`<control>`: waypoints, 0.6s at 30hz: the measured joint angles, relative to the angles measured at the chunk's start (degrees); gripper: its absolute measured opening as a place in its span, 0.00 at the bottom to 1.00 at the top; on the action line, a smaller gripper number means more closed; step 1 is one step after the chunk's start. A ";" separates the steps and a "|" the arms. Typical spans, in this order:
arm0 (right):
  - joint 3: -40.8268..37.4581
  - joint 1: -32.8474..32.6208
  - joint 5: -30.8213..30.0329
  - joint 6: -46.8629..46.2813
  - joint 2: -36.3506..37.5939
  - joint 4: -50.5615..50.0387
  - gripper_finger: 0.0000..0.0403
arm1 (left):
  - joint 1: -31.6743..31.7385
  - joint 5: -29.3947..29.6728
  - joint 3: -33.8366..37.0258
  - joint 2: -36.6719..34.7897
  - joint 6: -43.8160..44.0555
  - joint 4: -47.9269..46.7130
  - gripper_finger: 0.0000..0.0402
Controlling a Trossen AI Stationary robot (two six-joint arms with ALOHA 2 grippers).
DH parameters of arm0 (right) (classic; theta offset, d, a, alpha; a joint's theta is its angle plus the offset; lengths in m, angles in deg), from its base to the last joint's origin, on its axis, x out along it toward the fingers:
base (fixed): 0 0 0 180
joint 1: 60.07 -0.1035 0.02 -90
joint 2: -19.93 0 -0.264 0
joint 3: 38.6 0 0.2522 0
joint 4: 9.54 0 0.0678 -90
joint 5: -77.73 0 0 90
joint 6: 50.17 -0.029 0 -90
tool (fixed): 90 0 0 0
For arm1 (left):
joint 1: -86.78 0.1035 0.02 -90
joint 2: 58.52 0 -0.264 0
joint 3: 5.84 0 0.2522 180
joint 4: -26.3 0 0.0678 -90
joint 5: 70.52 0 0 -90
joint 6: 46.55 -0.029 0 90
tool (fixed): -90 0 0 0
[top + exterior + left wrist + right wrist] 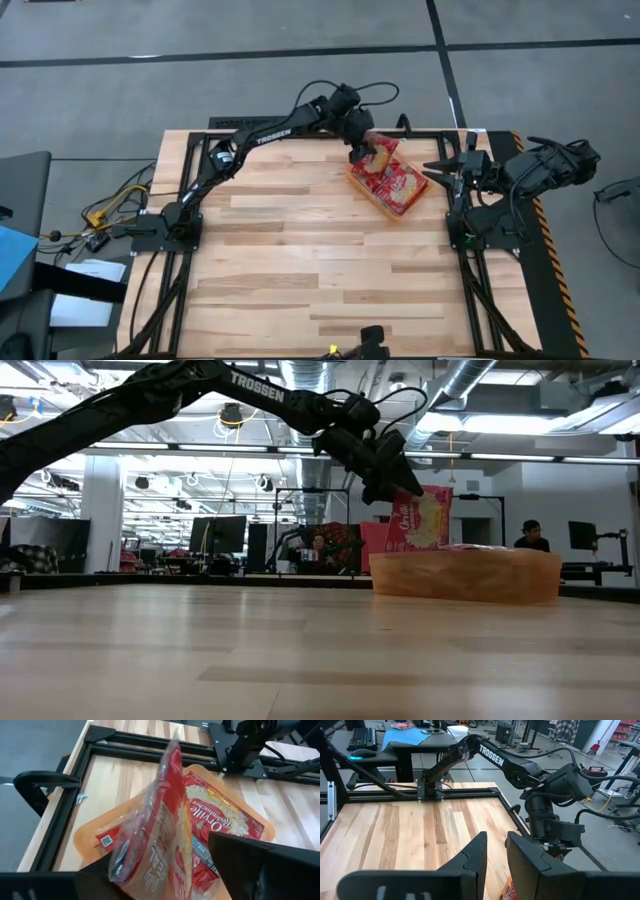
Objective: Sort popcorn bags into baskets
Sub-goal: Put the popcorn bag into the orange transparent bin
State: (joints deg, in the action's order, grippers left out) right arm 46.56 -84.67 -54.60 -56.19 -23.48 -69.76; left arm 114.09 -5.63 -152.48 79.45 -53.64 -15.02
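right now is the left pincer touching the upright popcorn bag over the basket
Yes. In the low view the left pincer overlaps the upright popcorn bag above the basket, and the left wrist view shows the bag held upright between the fingers.

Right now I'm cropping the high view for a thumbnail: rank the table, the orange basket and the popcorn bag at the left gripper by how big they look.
1. Table, by far the largest.
2. Orange basket.
3. Popcorn bag at the left gripper; only partly visible, so its place is less sure.

Popcorn bags (392,176) red, cream panels, white lettering; basket (466,574) translucent orange; table (300,260) light wood planks.
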 joint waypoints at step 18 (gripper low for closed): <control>0.00 0.02 -3.02 -0.04 0.00 -2.01 0.24 | -0.72 5.21 0.02 -0.02 -5.97 -0.58 0.45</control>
State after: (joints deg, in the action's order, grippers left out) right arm 46.56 -84.65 -57.61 -56.24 -23.48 -71.77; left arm 113.37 -0.42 -152.46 79.43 -59.62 -15.61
